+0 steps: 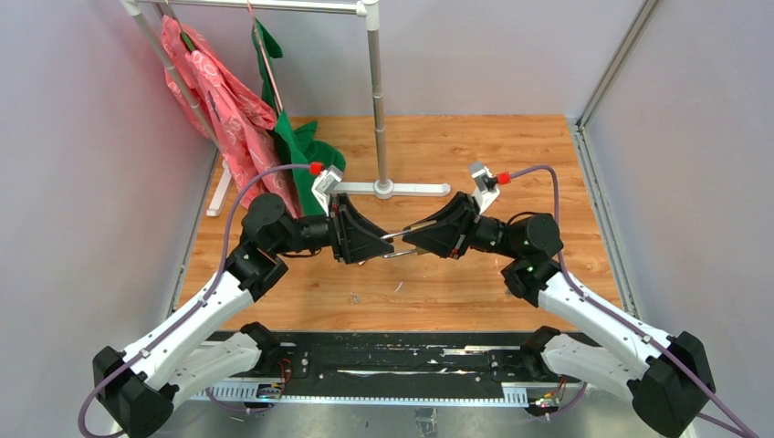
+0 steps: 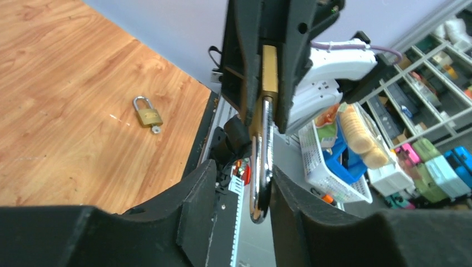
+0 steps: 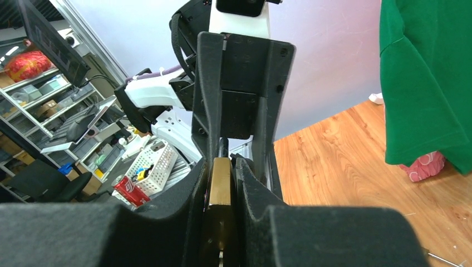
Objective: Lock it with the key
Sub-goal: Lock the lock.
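Note:
My right gripper (image 1: 415,239) is shut on the brass body of a padlock (image 3: 220,186) and holds it in the air, pointed at my left gripper (image 1: 367,245). The padlock's steel shackle (image 1: 406,234) sticks out toward the left gripper. In the left wrist view the shackle (image 2: 261,161) lies between the left fingers, against the right finger and apart from the left one. The left gripper (image 2: 243,167) is open around it. A second small brass padlock (image 2: 147,115) lies on the wooden table with a small silver piece, possibly a key (image 2: 156,129), at its base.
A clothes rack stands at the back on a white base (image 1: 383,189). A pink garment (image 1: 224,109) and a green one (image 1: 297,146) hang on it. Grey walls close the left and right sides. A black rail (image 1: 392,360) runs along the near edge.

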`<state>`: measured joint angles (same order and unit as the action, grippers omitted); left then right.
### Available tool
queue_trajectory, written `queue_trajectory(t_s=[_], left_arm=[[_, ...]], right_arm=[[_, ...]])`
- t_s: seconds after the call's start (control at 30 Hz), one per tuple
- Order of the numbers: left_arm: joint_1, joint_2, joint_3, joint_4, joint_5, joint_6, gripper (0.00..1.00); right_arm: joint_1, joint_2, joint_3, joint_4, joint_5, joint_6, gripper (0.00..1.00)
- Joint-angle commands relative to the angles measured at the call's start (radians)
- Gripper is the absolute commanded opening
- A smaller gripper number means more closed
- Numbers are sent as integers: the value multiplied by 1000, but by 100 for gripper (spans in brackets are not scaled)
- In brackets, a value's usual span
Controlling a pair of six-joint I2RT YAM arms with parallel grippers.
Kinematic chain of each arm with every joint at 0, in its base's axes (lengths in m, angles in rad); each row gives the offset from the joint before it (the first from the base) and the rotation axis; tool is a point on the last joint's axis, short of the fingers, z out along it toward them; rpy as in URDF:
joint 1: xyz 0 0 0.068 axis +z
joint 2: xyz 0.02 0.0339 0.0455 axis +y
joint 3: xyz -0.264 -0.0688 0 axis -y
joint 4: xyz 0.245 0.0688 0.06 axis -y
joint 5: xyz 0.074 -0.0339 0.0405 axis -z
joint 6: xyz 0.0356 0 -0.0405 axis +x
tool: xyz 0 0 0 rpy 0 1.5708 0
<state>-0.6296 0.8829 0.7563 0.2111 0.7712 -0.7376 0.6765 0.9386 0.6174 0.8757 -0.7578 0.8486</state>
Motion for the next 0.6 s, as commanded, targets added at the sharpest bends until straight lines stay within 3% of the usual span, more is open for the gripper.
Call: queue_trajectory(t_s=[0.0,0.1,0.2,0.33,0.37,0.47,0.57], left_arm=[[4,-13,-3,42,25,-3,33],[4,-7,6,42,27,-5,1],[4,-1,19,33,8,-8,0],[4,34,115,-244,-150,105,0],[4,45,136,-296,-174,117,0],[6,85,166,-371,-219,115,0],[21,118,144,-337,-212,68,0]], right_arm=[[-11,0,13,116,19,32,0],[-10,8,9,121,24,39,0],[-11,11,1,97,42,34,0],[-15,9,-26,-15,62,-6,0],[-18,9,-38,-28,64,-5,4],[-23,3,-73,-74,69,-4,31],[-29,-17,-109,-93,79,5,47]])
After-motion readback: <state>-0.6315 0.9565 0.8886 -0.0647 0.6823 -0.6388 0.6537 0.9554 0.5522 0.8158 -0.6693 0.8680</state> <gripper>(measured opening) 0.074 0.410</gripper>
